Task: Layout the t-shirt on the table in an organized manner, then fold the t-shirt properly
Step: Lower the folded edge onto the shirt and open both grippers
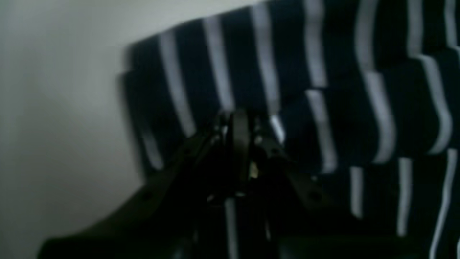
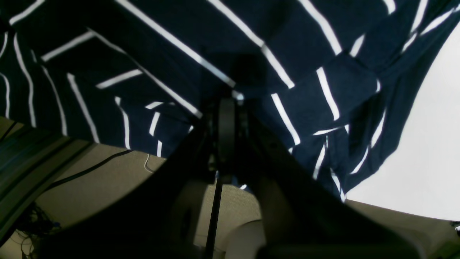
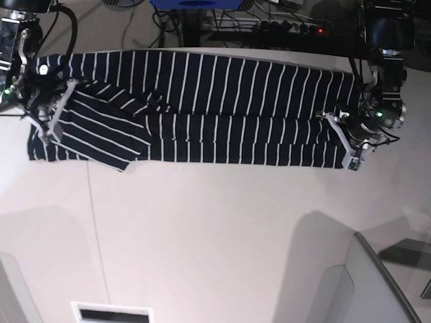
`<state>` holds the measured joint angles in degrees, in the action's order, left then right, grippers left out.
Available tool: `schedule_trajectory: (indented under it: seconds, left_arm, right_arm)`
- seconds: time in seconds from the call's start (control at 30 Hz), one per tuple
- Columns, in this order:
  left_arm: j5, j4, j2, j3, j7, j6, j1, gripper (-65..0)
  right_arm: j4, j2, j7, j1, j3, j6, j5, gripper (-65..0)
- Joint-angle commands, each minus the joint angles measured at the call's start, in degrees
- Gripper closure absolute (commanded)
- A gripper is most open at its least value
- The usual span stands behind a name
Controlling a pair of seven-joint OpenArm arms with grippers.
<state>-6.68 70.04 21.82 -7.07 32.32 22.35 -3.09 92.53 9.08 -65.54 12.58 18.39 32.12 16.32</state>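
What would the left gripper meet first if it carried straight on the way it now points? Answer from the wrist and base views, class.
The t-shirt. The left gripper is shut with its tips already at the striped fabric, apparently pinching it, so the cloth comes first. The table probably lies under it, though the blurred wrist view leaves depth unclear.

Beyond the far edge, a blue object (image 3: 195, 3) sat at the top of the base view, beside a power strip (image 3: 286, 27) with a small red light and a tangle of dark cables (image 3: 168, 20). A white slotted panel (image 3: 111, 313) lay at the bottom edge. The right wrist view showed beige floor (image 2: 107, 187) crossed by a black cable (image 2: 86, 171).
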Motion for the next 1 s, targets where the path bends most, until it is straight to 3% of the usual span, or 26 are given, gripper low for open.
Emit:
schedule_trajectory:
  seconds: [0.0,0.07,0.2,0.3,0.5,0.6,0.67,0.73,0.83,0.9,0.97]
  left_arm:
    - [-0.14,1.21,1.16,-0.62,-0.45,-0.68,-0.29,0.0]
    - [0.04,2.79,1.16,-0.53,-0.36,-0.68,-1.35,0.0]
    - [0.22,5.78,1.43,-0.53,-0.36,-0.68,-4.42,0.0]
    - [0.22,6.05,1.52,-0.18,-0.36,-0.68,-5.21,0.0]
    - [0.22,6.14,1.6,-0.09,0.26,-0.68,-5.83,0.0]
    - [0.3,7.98,2.48,-0.09,5.27,-0.68,-5.83,-2.0]
    - [0.3,11.5,2.75,-0.18,7.55,-0.68,-6.89,-20.2]
    - [0.3,15.54,3.98,-0.53,8.87,-0.68,-8.64,-34.1]
    - [0.22,19.76,5.47,-0.09,11.42,-0.68,-10.49,-53.2]
    - [0.22,20.55,5.82,-0.09,12.04,-0.68,-11.11,-63.2]
    - [0.13,20.64,5.82,-0.71,12.04,-0.68,-11.46,-65.0]
  right_arm:
    - [0.79,0.63,0.53,-0.49,0.46,0.01,0.17,-4.5]
    - [0.7,0.63,0.53,-0.49,0.46,0.01,0.17,-6.6]
    - [0.61,0.63,0.53,-0.49,0.46,0.01,0.17,-4.2]
    - [0.61,0.63,0.53,-0.49,0.46,0.01,0.17,-7.1]
    - [1.14,0.63,0.53,-0.31,0.46,0.01,0.17,-26.1]
    - [1.14,0.63,0.53,-0.31,0.55,-0.07,0.17,-34.7]
    - [1.23,0.63,0.61,-0.31,0.55,-0.07,0.08,-36.5]
    - [2.37,0.72,0.61,-0.23,1.87,-0.51,0.08,-36.6]
    - [5.01,0.63,0.61,-0.14,5.04,-3.68,0.08,-36.6]
    - [6.68,0.63,0.53,-0.05,6.09,-4.29,0.08,-36.6]
    - [8.44,0.63,0.26,0.04,7.32,-4.65,0.08,-36.6]
